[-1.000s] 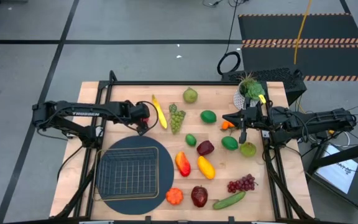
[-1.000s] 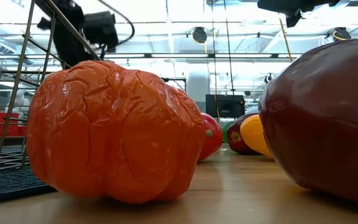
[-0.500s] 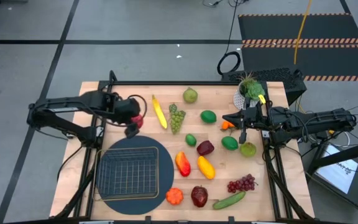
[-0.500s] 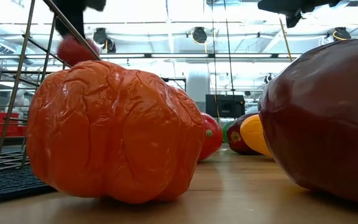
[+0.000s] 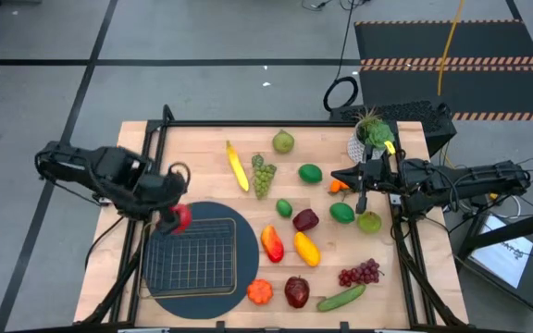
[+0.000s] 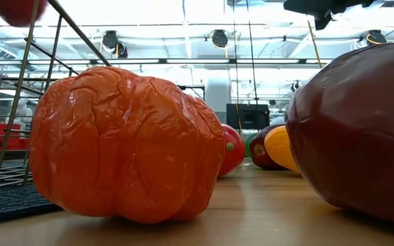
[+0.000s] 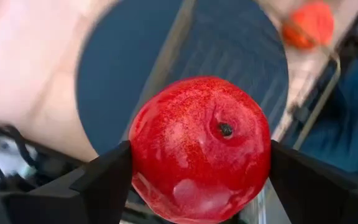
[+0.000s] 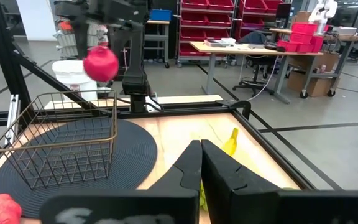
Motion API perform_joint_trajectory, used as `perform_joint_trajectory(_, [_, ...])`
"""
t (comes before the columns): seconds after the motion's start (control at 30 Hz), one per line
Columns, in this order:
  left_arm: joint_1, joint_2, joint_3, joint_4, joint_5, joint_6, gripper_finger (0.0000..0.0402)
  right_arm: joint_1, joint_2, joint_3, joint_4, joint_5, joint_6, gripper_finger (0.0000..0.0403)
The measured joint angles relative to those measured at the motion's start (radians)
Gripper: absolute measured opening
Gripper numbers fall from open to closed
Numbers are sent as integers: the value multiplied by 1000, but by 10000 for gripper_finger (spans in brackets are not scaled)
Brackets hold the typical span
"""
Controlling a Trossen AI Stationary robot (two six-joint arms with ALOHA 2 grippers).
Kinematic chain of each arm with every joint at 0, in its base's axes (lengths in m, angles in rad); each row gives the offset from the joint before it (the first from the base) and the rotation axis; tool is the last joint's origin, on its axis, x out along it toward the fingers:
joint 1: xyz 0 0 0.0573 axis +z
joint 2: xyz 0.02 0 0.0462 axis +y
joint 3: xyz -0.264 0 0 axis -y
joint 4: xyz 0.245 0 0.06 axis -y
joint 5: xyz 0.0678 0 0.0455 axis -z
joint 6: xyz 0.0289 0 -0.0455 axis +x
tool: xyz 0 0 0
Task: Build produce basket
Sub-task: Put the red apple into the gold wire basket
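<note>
The left gripper (image 5: 176, 219) clamps a red apple (image 5: 180, 217) between wide-set fingers (image 7: 107, 180), holding it in the air over the far edge of the wire basket (image 5: 192, 270), which sits on a round dark mat (image 5: 239, 229). The remaining produce (image 5: 294, 222) lies across the table's middle. At the right edge the right gripper (image 5: 360, 202) hovers with fingers shut, holding nothing, near a green lime (image 5: 342, 212).

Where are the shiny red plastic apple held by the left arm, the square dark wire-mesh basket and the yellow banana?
red plastic apple (image 7: 199, 149), left wrist view, middle of its skin.
wire-mesh basket (image 5: 192, 257), high view, its grid bottom.
yellow banana (image 5: 238, 166), high view, middle of its length.
</note>
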Motion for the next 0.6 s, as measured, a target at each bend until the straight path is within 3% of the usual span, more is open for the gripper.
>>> perform_joint_trajectory(0.33, [-234, 12, -176, -3, 11, -233, 335, 0, 0, 0, 0, 0, 9, 0])
perform_joint_trajectory(0.6, [-290, 12, -343, 26, 40, -284, 336, 0, 4, 0, 0, -1, 34, 0])
